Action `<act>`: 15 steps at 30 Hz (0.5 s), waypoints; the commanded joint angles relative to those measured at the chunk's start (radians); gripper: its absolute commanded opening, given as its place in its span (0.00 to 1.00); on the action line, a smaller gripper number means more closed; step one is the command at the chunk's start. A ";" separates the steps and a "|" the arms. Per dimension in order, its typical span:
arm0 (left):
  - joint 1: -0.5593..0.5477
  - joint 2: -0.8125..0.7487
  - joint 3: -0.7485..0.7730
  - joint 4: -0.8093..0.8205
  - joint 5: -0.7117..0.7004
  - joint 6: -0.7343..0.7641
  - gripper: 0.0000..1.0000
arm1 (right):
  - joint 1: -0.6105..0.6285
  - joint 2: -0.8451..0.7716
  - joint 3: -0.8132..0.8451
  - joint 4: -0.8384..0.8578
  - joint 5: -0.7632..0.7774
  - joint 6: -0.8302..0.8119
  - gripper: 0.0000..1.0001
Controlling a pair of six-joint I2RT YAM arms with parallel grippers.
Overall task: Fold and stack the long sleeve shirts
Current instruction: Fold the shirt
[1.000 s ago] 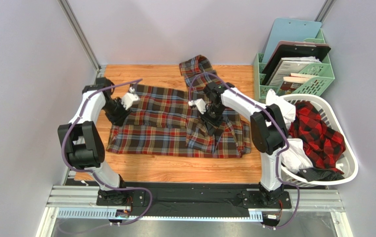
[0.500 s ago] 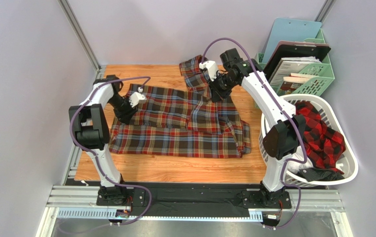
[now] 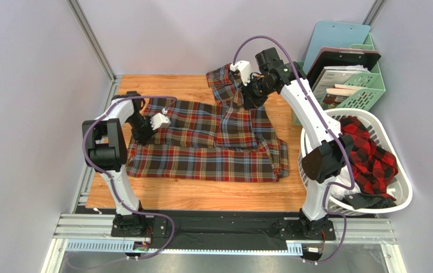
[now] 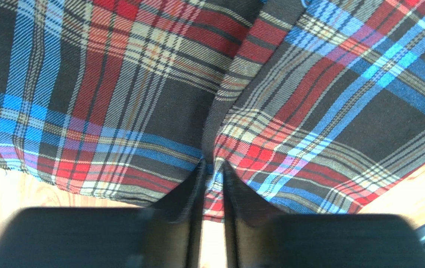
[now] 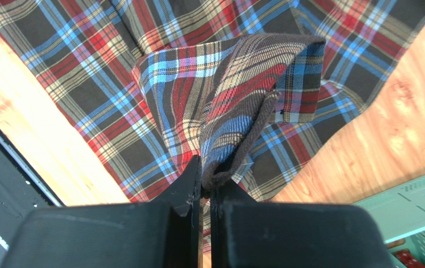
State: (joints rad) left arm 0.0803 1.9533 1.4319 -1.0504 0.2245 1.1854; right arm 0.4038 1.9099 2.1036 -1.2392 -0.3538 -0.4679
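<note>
One long sleeve shirt, a dark tartan point(image 3: 201, 153), lies spread on the wooden table point(image 3: 201, 196). My right gripper point(image 3: 247, 101) is raised over the shirt's far right part. It is shut on a bunched fold of the sleeve point(image 5: 242, 106), which hangs from its tips point(image 5: 206, 180). My left gripper point(image 3: 143, 135) is low at the shirt's left edge. Its jaws point(image 4: 213, 166) pinch a narrow ridge of the tartan cloth point(image 4: 332, 106). A red-and-black checked shirt point(image 3: 369, 153) lies crumpled in the white basket point(image 3: 407, 190) at the right.
A green organizer point(image 3: 366, 96) with clipboards and papers stands at the back right, close to my right arm. White cloth point(image 3: 338, 170) also fills the basket. Grey walls enclose the table on the left, back and right. Bare wood shows in front of the shirt.
My right gripper has lifted the sleeve from the shirt's middle up and toward the back. My left gripper has shifted slightly along the left edge and closed on the cloth.
</note>
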 commanded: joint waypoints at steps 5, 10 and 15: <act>-0.004 -0.031 0.022 -0.026 0.013 0.026 0.00 | -0.017 -0.005 0.104 0.003 0.027 -0.003 0.00; -0.002 -0.047 0.065 -0.023 0.013 0.008 0.00 | -0.033 -0.009 0.140 0.017 0.042 -0.005 0.00; -0.002 -0.050 0.071 0.073 -0.014 -0.032 0.00 | -0.048 -0.006 0.191 0.052 0.065 -0.003 0.00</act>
State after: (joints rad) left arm 0.0799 1.9526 1.4757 -1.0500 0.2153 1.1820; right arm 0.3714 1.9106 2.2185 -1.2369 -0.3214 -0.4679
